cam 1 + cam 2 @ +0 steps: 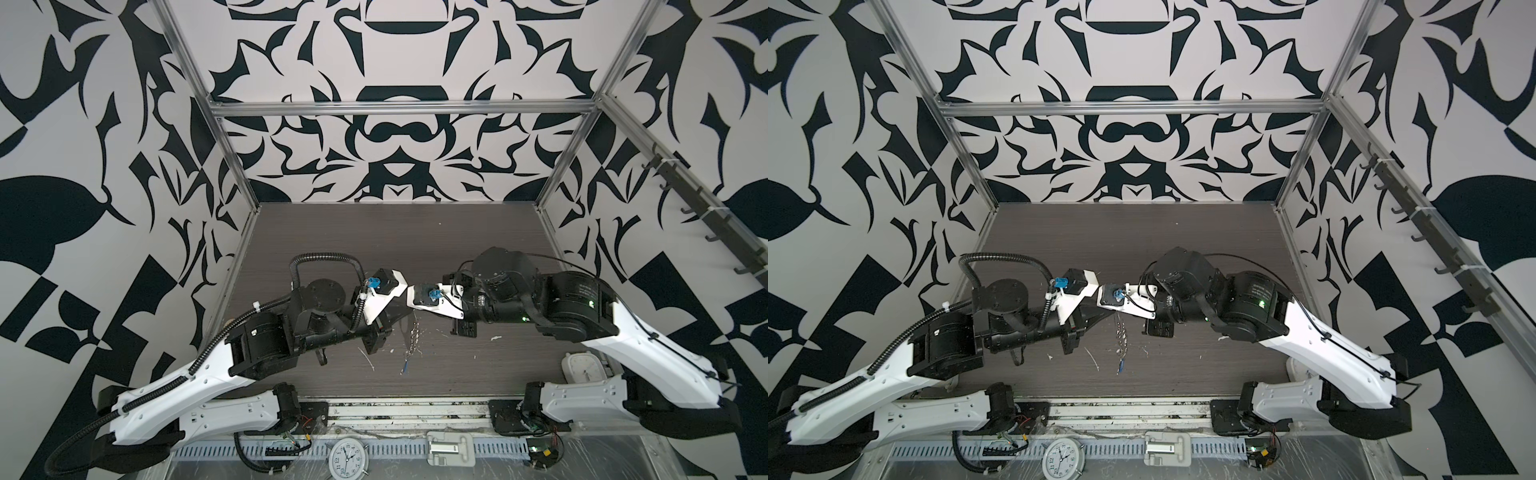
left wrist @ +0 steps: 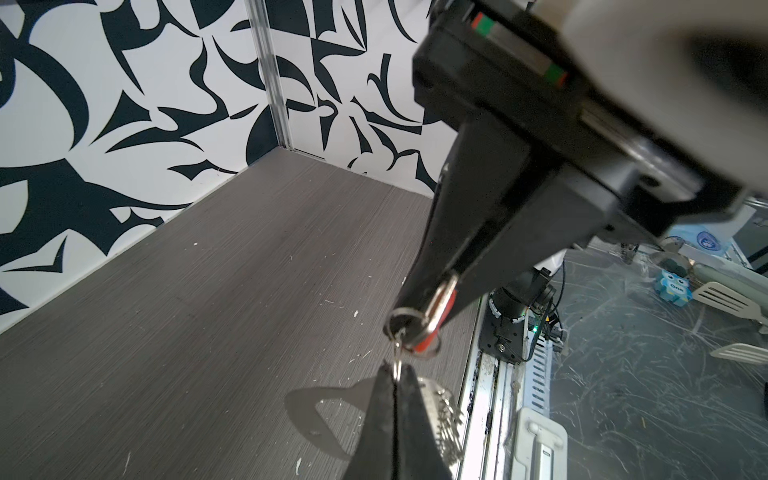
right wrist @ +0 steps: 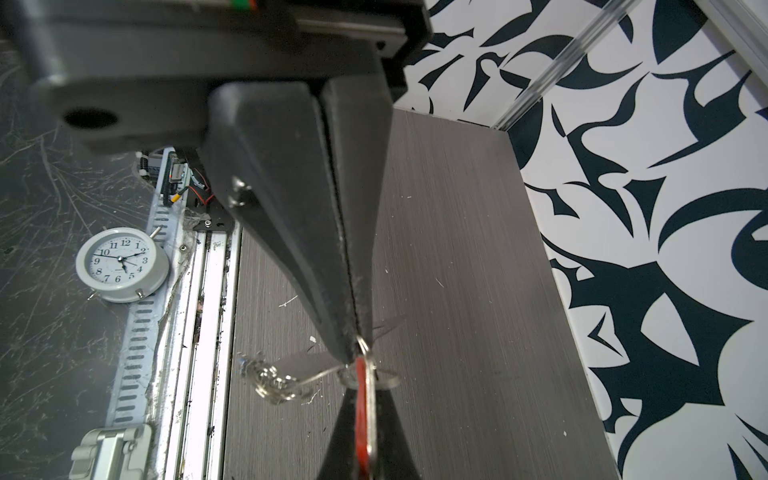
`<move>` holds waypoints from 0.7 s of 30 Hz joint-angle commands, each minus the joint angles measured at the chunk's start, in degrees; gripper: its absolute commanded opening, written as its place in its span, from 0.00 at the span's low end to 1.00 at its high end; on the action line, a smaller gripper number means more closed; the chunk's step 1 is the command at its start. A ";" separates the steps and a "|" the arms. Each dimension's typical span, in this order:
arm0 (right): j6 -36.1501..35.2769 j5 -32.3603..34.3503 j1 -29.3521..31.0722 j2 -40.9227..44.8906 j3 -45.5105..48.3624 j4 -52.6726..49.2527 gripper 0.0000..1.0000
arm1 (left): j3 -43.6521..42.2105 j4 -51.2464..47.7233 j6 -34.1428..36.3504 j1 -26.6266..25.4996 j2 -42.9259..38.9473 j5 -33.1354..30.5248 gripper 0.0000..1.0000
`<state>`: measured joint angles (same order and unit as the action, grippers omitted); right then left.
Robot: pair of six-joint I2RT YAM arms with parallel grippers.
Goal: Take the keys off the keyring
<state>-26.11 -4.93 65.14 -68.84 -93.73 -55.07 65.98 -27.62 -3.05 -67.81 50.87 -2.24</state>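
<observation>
Our right hand was clenched on the red-tagged key; our left hand, tip to tip with it, pinched a small ring. The keyring dangled below both hands, off the worktop. We judged a slow twisting pull, grips firm, would free the key.

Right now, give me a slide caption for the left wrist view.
Right gripper clamps the red tag; left gripper pinches a small ring, keyring hanging behind.
</observation>
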 commanded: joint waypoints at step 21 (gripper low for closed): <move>-3.76 -4.41 0.51 -6.24 -18.22 -6.39 0.00 | 2.58 -14.52 0.94 0.94 1.52 -3.98 0.00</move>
<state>-29.26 -6.52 65.28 -76.36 -106.13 -65.76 68.31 -31.07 -2.72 -67.24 50.57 -1.69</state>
